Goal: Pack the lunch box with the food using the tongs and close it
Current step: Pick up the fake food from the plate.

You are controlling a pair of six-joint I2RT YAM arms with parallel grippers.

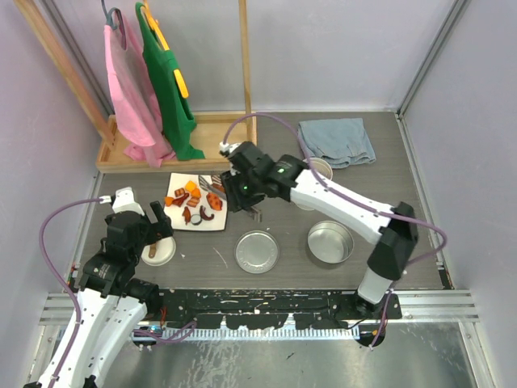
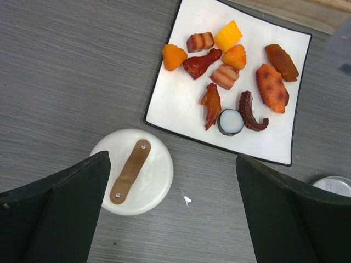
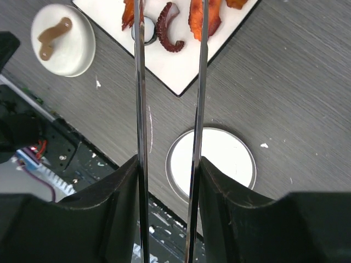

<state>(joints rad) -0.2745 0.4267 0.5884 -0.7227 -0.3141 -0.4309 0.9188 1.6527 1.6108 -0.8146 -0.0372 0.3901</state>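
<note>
My right gripper [image 3: 169, 170] holds the tongs [image 3: 140, 82], one slim steel arm against each finger. The tongs reach out over the white plate [image 3: 178, 74] of food [image 3: 166, 30]; their tips run off the top of the right wrist view. From above, the right gripper [image 1: 242, 192] hovers at the plate's right edge. The left gripper [image 2: 173, 211] stands open above the white lid [image 2: 131, 171] with the brown handle, touching nothing. The flat steel lid [image 1: 257, 251] and steel tin [image 1: 329, 242] lie nearer. The white tub [image 1: 321, 168] is partly hidden behind the right arm.
A blue-grey cloth [image 1: 338, 141] lies at the back right. A wooden stand [image 1: 182, 153] with pink and green garments fills the back left. A black rail [image 1: 266, 303] runs along the near table edge.
</note>
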